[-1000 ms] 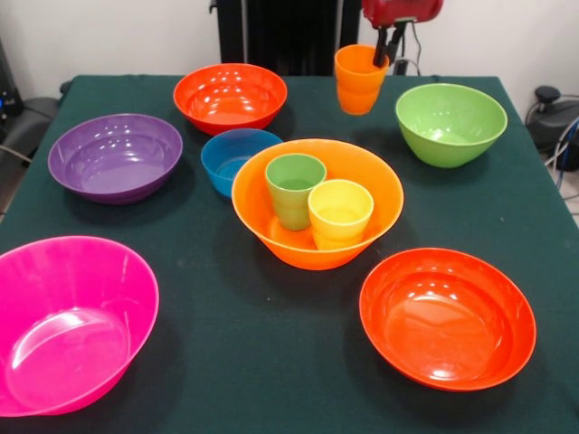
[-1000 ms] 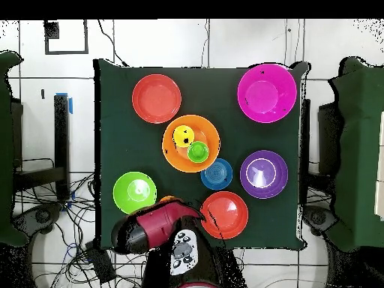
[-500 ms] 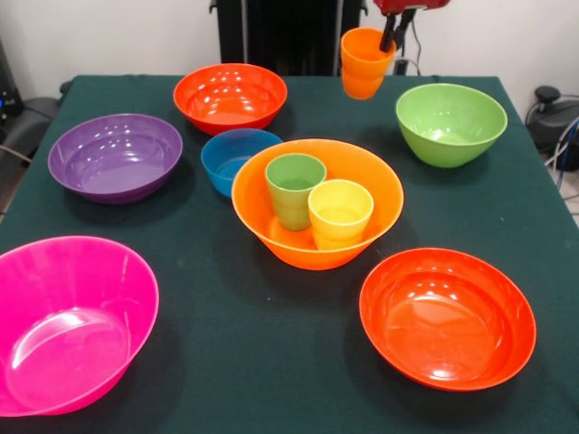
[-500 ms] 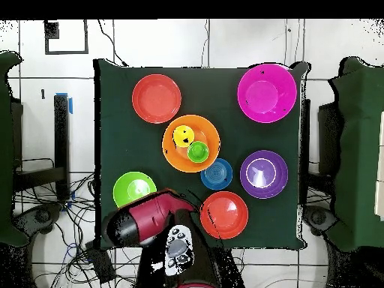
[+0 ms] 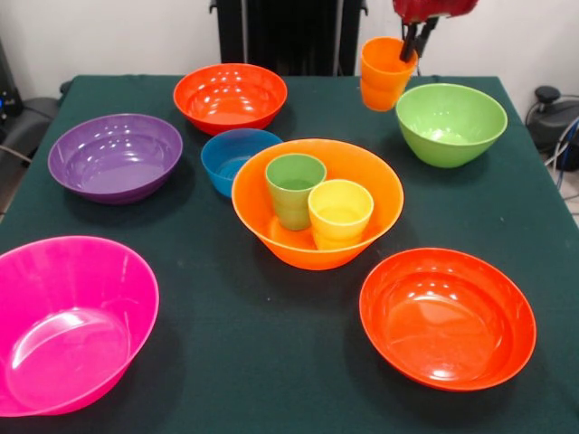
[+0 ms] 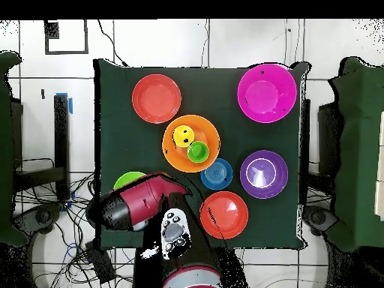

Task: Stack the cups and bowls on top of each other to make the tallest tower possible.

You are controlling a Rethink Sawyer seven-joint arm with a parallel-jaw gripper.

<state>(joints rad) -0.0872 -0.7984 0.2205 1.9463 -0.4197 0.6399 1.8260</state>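
Orange cup [image 5: 385, 72] hangs clamped by its rim in the gripper [image 5: 415, 42], top right, beside the green bowl [image 5: 450, 123]; it is being carried toward that bowl.

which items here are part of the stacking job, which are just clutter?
Job:
- orange plastic cup, held by gripper
- green cup, yellow cup inside large light orange bowl
- pink, purple, blue, lime, two red-orange bowls

Clutter:
- floor cables
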